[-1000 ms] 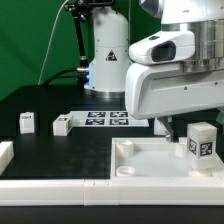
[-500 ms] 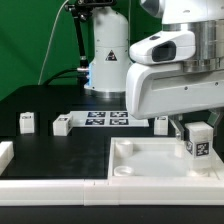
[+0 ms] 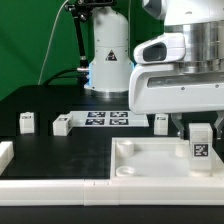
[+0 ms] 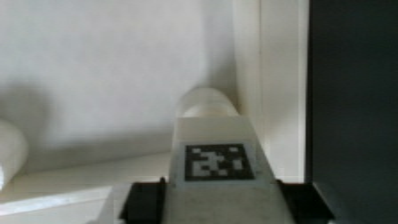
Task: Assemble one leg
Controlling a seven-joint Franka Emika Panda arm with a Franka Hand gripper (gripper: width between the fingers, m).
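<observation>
Clamping the leg (image 3: 201, 146) in the gripper (image 3: 199, 129), fingers narrowed onto its two sides. Holding it upright, long axis running vertical, tagged face turned toward the exterior camera, lower end pointing down at the white tabletop (image 3: 150, 162) near that panel's edge at the exterior view's right. In the wrist view, pointing the rounded far end straight away from the gripper, over the tabletop and just beside the dark desk (image 4: 356, 90); not showing whether the end is touching. Leaving a spare leg (image 3: 27, 122) and a second spare leg (image 3: 63, 125) resting well apart at the exterior view's left, near the marker board (image 3: 105, 118).
</observation>
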